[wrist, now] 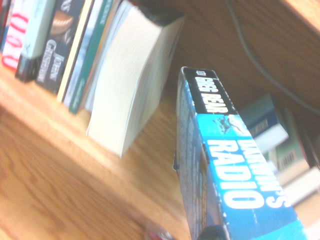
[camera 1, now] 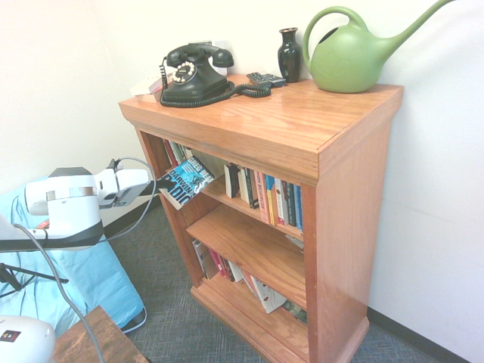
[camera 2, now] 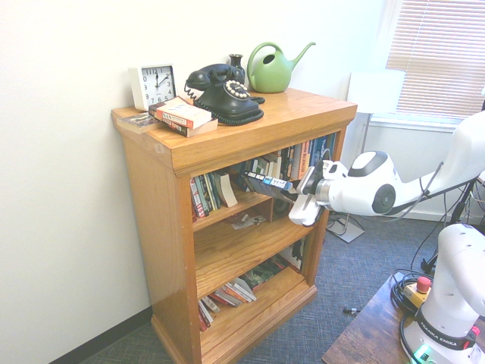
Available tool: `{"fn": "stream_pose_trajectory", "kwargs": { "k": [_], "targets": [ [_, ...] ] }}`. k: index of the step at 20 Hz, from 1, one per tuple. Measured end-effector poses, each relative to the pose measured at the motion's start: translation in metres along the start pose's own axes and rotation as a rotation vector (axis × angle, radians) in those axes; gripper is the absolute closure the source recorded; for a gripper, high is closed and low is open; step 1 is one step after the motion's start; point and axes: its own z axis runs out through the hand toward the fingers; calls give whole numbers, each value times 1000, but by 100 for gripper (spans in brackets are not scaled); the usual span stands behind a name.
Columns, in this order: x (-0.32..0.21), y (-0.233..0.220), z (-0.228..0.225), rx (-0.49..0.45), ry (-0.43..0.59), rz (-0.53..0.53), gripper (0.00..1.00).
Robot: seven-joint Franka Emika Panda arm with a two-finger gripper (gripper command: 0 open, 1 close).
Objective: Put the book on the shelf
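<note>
Hand: you have it (camera 1: pixel 156 184) clenched on the book, holding it by the end nearest the arm.
Book: your thick blue paperback (camera 1: pixel 187 182), "Darwin's Radio" by Greg Bear, reaches out from the hand towards the bookcase. In the first exterior view it lies just right of the hand; in the second, just left of it.
Book's pose: you have it tilted, its cover showing in the first exterior view and its lettered spine in the second exterior and wrist views.
Upper shelf: your book is at the opening of this board (camera 2: pixel 241 203), its far end in front of the gap in the row. You cannot tell whether it touches the board.
Shelved books: in the second exterior view, you have one group (camera 2: pixel 208 194) left of your book and another (camera 2: pixel 297 161) to the right and farther along. The wrist view shows you a thick one with pale pages (wrist: pixel 131 75) beside your book, apart from it.
Lower levels: you see the middle board (camera 2: pixel 239 246) below the book, and leaning books (camera 2: pixel 227 294) on the bottom one.
Bookcase top: you have a black telephone (camera 1: pixel 195 78), a dark vase (camera 1: pixel 290 56) and a green watering can (camera 1: pixel 349 59) up here.
</note>
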Motion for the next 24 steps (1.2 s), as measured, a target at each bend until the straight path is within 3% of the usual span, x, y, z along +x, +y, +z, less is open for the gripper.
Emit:
{"fn": "stream_pose_trajectory", "kwargs": {
  "k": [12, 24],
  "targets": [
    [4, -1, 60, 106, -40, 188, 100],
    [3, -16, 100, 138, -54, 211, 100]
  ]
}}
